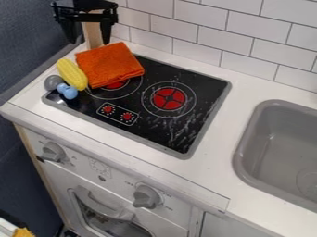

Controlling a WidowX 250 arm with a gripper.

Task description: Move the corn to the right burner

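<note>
the white counter [213, 171] runs below the gripper and away to the right, with the oven front [111, 190] under its near edge. the grey sink [244, 139], far off to the right of the gripper and lower, is cut off at the side of the view. nearer, below and to the right of the gripper, is the black cooktop [198, 99]. the gripper [89, 40] itself hangs at the upper left, its fingers spread wide, and it's holding nothing. the top of it is cut off. just below it lies the orange cloth [111, 65], covering part of the left burner [116, 85]. the right burner [168, 98] is farther down to the right. the yellow corn [72, 74] lies below the gripper, right beside the cloth's left side, well apart from the right burner. a wooden piece [93, 34] shows between the fingers, its lower end behind the cloth; i can't tell whether a finger touches it. below the gripper, by the corn's lower end, sit a grey round thing [52, 83] and a small blue thing [70, 93] that partly hides it; what they are is hard to make out.
</note>
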